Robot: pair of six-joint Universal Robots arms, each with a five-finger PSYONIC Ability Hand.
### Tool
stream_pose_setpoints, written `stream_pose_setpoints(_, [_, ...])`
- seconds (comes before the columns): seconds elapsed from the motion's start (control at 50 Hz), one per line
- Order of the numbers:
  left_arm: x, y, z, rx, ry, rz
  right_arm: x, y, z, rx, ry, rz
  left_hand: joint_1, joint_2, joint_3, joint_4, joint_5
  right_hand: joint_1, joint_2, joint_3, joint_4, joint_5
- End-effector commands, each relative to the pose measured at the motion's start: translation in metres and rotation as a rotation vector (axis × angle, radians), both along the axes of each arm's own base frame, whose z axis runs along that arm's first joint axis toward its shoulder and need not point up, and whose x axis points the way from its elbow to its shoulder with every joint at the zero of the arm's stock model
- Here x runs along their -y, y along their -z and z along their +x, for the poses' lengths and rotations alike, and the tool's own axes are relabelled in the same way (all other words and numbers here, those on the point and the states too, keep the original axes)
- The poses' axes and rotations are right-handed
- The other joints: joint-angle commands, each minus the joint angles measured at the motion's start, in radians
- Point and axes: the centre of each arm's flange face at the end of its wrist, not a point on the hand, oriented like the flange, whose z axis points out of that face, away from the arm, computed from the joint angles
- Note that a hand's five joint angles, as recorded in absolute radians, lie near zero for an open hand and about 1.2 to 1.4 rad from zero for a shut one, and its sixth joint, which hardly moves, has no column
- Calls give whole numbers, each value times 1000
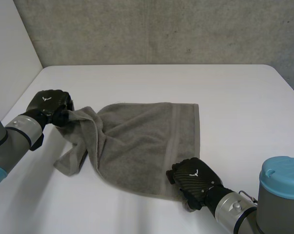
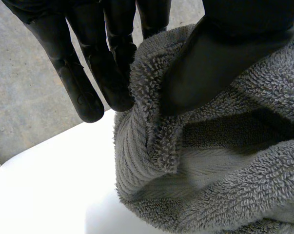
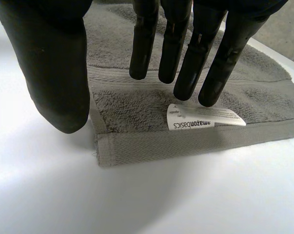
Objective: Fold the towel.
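Towel held at one corner, the other corner waiting

Soft terry cloth, this grey towel is probably light and limp. It has no stiffness of its own, so it sags and bunches wherever it is lifted, and its looped pile should give good friction and not slip. It cannot break. The best places to take hold are, in my judgement, the corners and the flat woven hem, because a pinch there carries a whole edge along.

On the left side, the left hand is raised a little above the white bench and has the towel's left far corner. In the left wrist view the cloth is pinched between the thumb and the nearly straight fingers, and the towel hangs down from there in thick folds. This left part is crumpled and partly turned over itself.

The middle and right parts lie flat on the bench.

At the near right corner is the right hand. Its fingers are straight and spread over the cloth, close to a white label, with the thumb beside the long edge. It grips nothing; I cannot tell if the fingertips touch the pile.
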Motion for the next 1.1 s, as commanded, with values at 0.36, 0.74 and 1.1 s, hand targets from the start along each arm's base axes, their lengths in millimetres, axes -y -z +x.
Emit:
stream_pose_setpoints(0.36, [-5,6,-3,0,11,5,3,4,-1,-18,-11,-45,132,77,64,36,80,169,172,172,176,169])
stream_pose_setpoints(0.74, [-6,6,-4,0,14,5,5,8,-1,-49,-20,-71,132,77,64,36,80,169,172,172,176,169])
stream_pose_setpoints(1.1, [-7,4,-6,-8,17,4,16,-2,5,-16,-14,-98,132,77,64,36,80,747,750,749,753,747])
